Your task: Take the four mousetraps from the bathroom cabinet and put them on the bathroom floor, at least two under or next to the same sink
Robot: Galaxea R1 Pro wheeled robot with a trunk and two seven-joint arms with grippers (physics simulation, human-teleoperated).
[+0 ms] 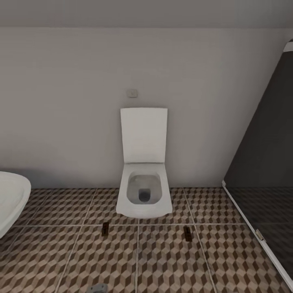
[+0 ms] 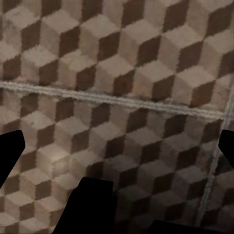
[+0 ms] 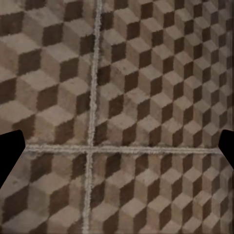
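Observation:
The bathroom floor (image 1: 162,260) of brown, beige and white cube-pattern tiles spreads across the lower head view. It also lies under both wrist cameras. My left gripper (image 2: 117,151) is open above bare tiles, its dark fingertips (image 2: 9,153) far apart at the picture's sides. My right gripper (image 3: 117,146) is open too, over a crossing of grout lines, with nothing between its fingers (image 3: 9,151). The cabinet is out of view.
A white wall-hung toilet (image 1: 143,191) with its lid up stands straight ahead. A rounded white sink juts in at the left. A dark glass shower wall (image 1: 264,171) closes the right. Two small dark narrow mousetraps lie before the toilet.

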